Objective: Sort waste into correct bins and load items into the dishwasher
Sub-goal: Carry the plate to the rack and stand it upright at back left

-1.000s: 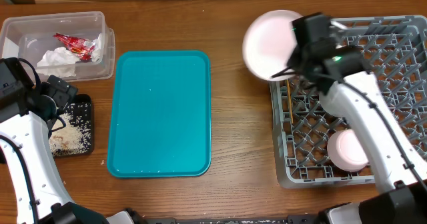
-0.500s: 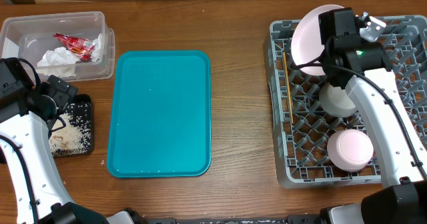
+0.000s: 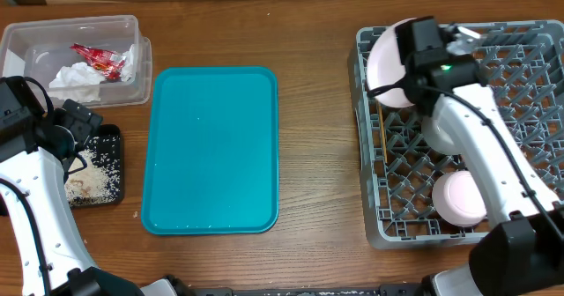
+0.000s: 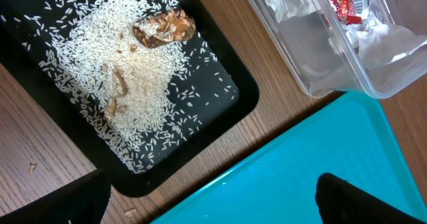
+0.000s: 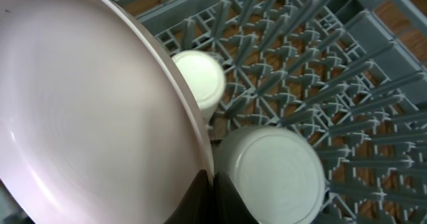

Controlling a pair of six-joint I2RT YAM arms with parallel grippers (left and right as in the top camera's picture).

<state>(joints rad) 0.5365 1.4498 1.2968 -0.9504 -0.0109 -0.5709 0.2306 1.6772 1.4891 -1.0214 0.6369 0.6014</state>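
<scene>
My right gripper (image 5: 212, 184) is shut on the rim of the large pale pink plate (image 5: 87, 117). It holds the plate on edge over the back left corner of the grey dish rack (image 3: 458, 129); the plate (image 3: 386, 62) also shows in the overhead view. Below it in the rack sit an upturned pale grey-blue bowl (image 5: 277, 174) and a small white cup (image 5: 197, 77). A wooden chopstick (image 3: 382, 142) lies along the rack's left side. My left gripper (image 4: 207, 211) is open and empty beside the black tray (image 4: 247, 101) of rice scraps (image 4: 127, 64).
The clear tub (image 3: 132, 32) at the back left holds the white napkin (image 3: 75, 80) and the red wrapper (image 3: 97, 60). The teal serving tray (image 3: 211, 151) lies in the middle of the table. A pale round upturned piece (image 3: 458, 199) sits at the rack's front.
My right arm carried the plate from left of the rack to over its back edge, then shifted it to the back left corner. The left arm has not moved.
</scene>
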